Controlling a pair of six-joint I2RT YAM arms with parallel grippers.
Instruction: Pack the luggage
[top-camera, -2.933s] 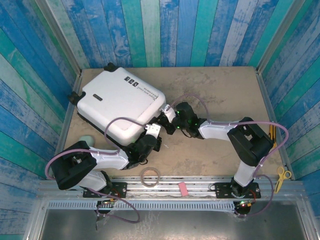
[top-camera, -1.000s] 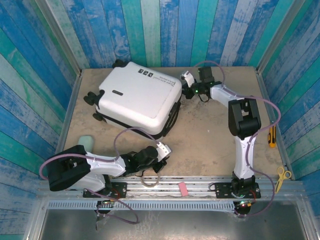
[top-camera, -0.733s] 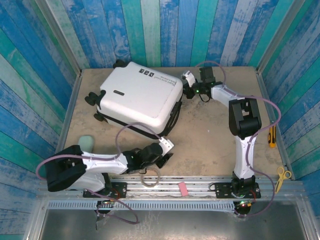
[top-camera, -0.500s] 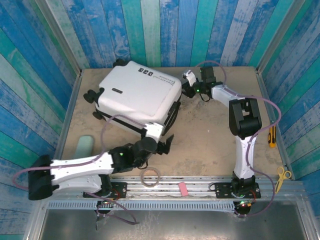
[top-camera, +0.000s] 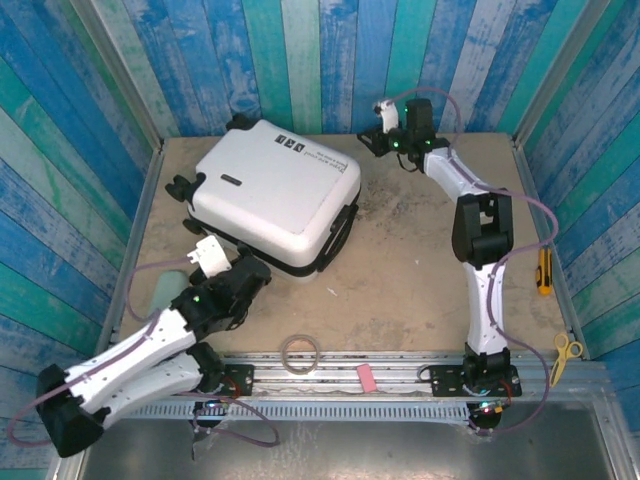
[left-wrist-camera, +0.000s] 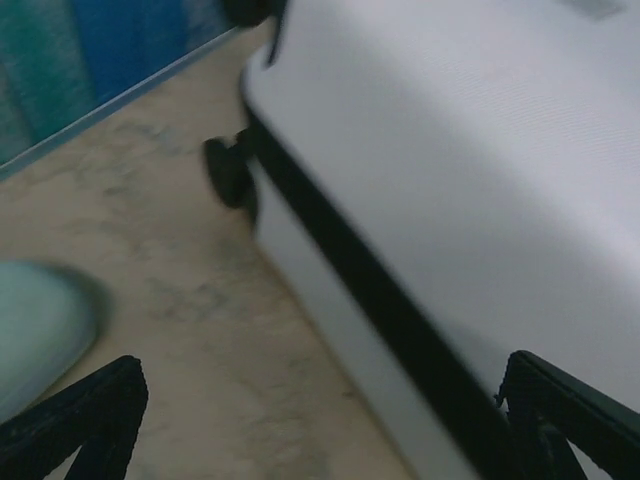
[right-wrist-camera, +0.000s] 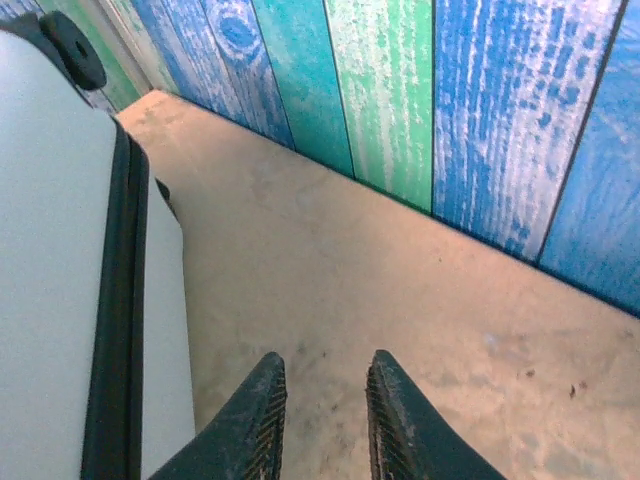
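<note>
The luggage (top-camera: 275, 195) lies flat and zipped at the table's back left, a white shell with a black zipper band and black wheels. My left gripper (top-camera: 235, 268) hovers at its front left side, wide open with nothing between the fingers. In the left wrist view the left gripper (left-wrist-camera: 320, 380) frames the luggage (left-wrist-camera: 470, 180) side and a wheel. My right gripper (top-camera: 372, 137) is near the back wall, just right of the case's far corner. In the right wrist view the right gripper (right-wrist-camera: 322, 365) is narrowly open and empty over bare table, the luggage (right-wrist-camera: 50, 280) to its left.
A teal pouch (top-camera: 158, 292) lies left of my left arm, blurred in the left wrist view as the teal pouch (left-wrist-camera: 40, 330). A tape roll (top-camera: 300, 352) and pink eraser (top-camera: 366, 377) sit at the front edge. A yellow cutter (top-camera: 545, 272) and scissors (top-camera: 568, 347) lie at the right wall.
My left arm swung from the front centre to the luggage's front left side, and its jaws opened wide. My right gripper drew back from the case's corner towards the back wall and parted slightly.
</note>
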